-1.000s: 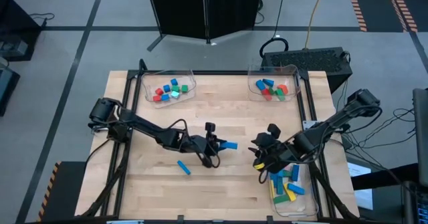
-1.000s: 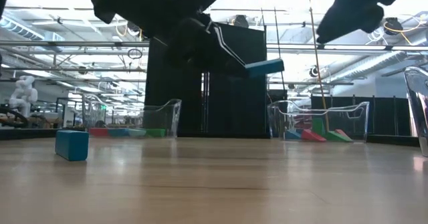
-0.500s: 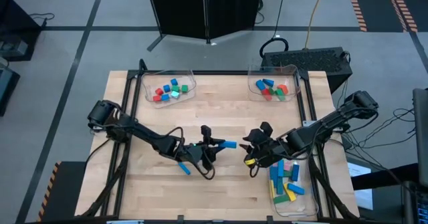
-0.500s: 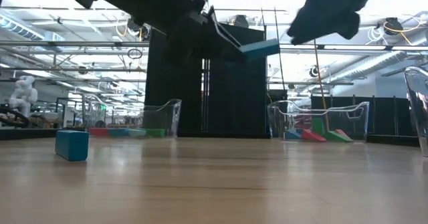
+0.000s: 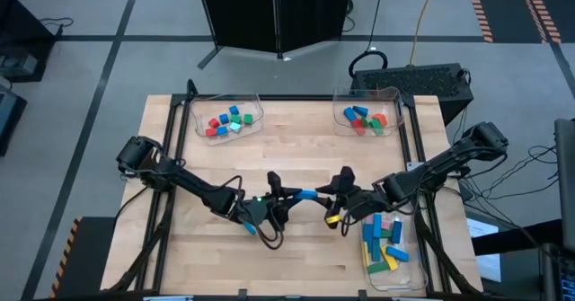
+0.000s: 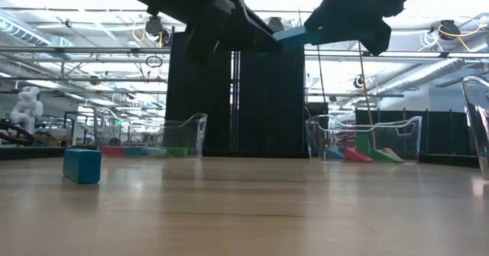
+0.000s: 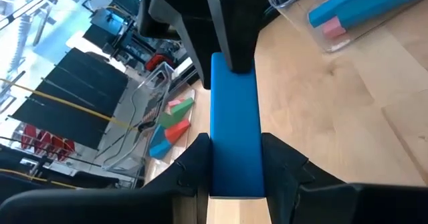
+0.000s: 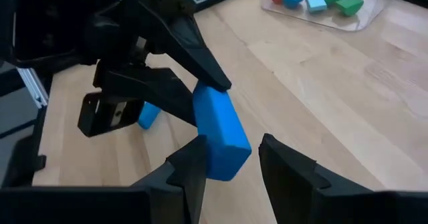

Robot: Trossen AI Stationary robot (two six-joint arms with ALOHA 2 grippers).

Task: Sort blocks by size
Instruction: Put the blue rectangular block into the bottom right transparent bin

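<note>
Handover above the middle of the desk (image 5: pixel 296 144). The left gripper (image 5: pixel 289 194) has its fingers (image 7: pixel 200 158) pinched on one end of a long blue block (image 5: pixel 308 194), held level in the air, well above the wood. The right gripper (image 5: pixel 336 196) meets the block's other end: its fingers (image 8: pixel 194 164) stand partly spread on either side of that end, and whether they press on it cannot be told. A second, shorter blue block (image 5: pixel 248 226) lies on the desk near the left arm. More blocks sit in three clear trays (image 5: pixel 225 121), two at the far edge and one at the near right corner. Compared with one second earlier, the right gripper has travelled from beside the near right tray to the block's free end; the left gripper has kept its hold and risen slightly.
</note>
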